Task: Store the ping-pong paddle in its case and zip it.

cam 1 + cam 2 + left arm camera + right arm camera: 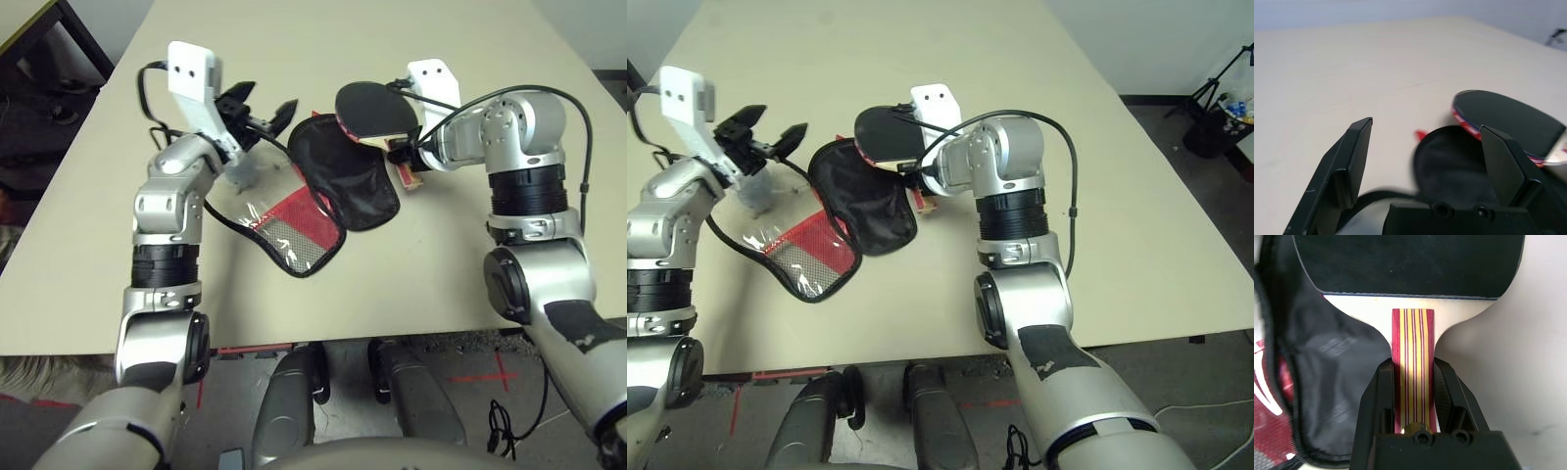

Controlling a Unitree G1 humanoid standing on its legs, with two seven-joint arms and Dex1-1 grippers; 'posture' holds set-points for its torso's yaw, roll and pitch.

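Your right gripper (1411, 369) pinched the striped handle of the ping-pong paddle (1410, 269), whose black face hung over the far right part of the case (345, 176); that case lay opened out on the table (431, 279), and your left gripper (1426, 125) had its fingers spread wide above its clear side

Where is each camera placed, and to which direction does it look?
Left eye: on the head, facing forward and down at the table; both silver forearms show.
Right eye: beside it, facing the same way; both forearms again.
Left wrist: on the left arm, looking along the open left gripper toward the paddle and case.
Right wrist: on the right arm, looking along the right gripper, closed on the paddle's handle.
Both wrist views share the paddle and part of the case.
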